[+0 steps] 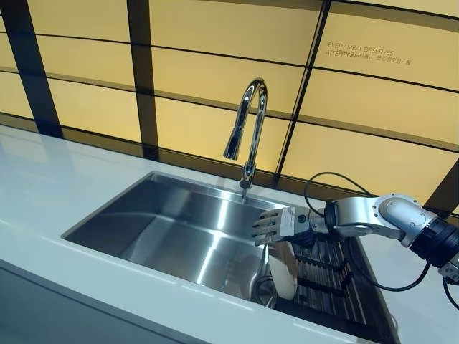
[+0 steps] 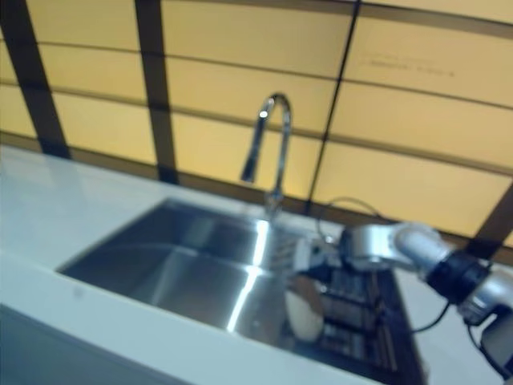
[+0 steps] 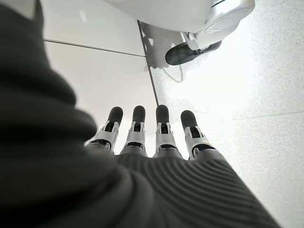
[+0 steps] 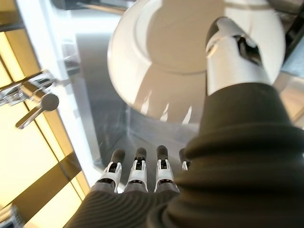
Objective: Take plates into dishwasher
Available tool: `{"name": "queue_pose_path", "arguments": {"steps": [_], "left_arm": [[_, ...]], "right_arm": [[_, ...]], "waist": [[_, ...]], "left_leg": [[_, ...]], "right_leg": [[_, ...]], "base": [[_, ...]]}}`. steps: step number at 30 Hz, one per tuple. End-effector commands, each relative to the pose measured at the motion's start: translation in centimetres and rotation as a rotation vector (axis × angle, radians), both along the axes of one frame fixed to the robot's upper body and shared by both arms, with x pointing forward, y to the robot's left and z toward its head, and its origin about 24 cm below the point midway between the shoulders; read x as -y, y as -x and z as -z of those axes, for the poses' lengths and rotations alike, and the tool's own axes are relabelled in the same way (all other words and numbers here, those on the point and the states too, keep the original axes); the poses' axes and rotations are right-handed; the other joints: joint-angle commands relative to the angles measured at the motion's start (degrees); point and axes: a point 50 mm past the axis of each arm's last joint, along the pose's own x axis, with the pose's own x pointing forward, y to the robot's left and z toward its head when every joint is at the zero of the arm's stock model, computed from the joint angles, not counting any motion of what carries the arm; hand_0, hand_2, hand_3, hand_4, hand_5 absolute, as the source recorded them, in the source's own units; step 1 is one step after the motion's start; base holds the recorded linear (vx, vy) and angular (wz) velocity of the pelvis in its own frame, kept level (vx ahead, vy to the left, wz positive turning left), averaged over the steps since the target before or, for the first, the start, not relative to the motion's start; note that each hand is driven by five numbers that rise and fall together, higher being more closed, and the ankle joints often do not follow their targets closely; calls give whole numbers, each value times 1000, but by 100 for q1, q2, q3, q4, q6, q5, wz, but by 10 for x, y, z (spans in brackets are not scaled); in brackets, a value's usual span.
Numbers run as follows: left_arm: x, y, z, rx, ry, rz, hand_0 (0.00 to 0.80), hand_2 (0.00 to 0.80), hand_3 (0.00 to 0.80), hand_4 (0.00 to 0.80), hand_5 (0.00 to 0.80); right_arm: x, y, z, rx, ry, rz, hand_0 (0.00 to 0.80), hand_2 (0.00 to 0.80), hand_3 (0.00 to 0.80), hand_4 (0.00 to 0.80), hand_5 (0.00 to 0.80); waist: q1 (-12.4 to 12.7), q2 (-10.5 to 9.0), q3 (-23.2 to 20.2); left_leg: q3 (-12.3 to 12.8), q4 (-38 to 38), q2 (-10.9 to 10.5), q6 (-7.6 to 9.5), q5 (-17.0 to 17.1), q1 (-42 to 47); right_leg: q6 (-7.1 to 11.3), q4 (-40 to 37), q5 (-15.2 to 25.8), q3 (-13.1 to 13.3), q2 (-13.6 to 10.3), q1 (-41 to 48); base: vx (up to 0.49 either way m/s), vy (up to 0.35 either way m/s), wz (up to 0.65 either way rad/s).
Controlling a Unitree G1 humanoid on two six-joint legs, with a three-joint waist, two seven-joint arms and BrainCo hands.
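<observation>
A white plate stands on edge in the right part of the steel sink, against a dark ribbed rack. My right hand hovers just above the plate's upper rim, fingers straight and holding nothing. In the right wrist view the plate fills the space past the hand and the thumb reaches across its face; I cannot tell whether it touches. My left hand shows only in its own wrist view, fingers straight over pale floor, holding nothing.
A tall chrome faucet arches over the sink's back edge, close to the right hand. White counter runs round the sink to the left and front. Yellow wall panels with dark frames stand behind.
</observation>
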Motion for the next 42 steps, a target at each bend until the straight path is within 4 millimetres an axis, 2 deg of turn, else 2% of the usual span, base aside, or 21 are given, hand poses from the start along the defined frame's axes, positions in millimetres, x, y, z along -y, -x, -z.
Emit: {"name": "queue_pose_path", "arguments": {"steps": [1,23,24,37,42], "left_arm": [[-7,-4,-1,-16,-36,59,0,0,0,0,0],[-9,-4,-2,-13,-45,70,0,0,0,0,0],[-9,-5,-3,-13,-46,72,0,0,0,0,0],[-10,-7,-4,-8,-50,70,0,0,0,0,0],[-11,-6,-4,-8,-50,69,0,0,0,0,0]], "right_arm": [[-2,-1,-14,17,-78,1,0,0,0,0,0],[-6,1,-7,9,-109,-8,0,0,0,0,0],[-7,1,-7,9,-112,-6,63,63,63,63,63],[-9,2,-7,5,-115,-2,75,75,75,75,75],[-7,2,-6,3,-114,5,132,132,132,132,132]], "waist": [[172,-261,86],[193,-320,169],[199,-323,176],[202,-360,201],[203,-364,201]], "left_leg": [[267,-24,-273,205,-261,-37],[283,-24,-272,225,-265,-64],[281,-24,-270,222,-262,-71],[276,-24,-271,229,-257,-92],[274,-24,-271,228,-261,-90]], "right_leg": [[413,17,-426,-253,-30,446],[429,17,-384,-235,-20,394],[430,17,-383,-236,-19,389],[429,17,-364,-229,-12,363],[428,17,-363,-241,-18,367]], "base": [[0,0,0],[0,0,0],[0,0,0],[0,0,0],[0,0,0]]}}
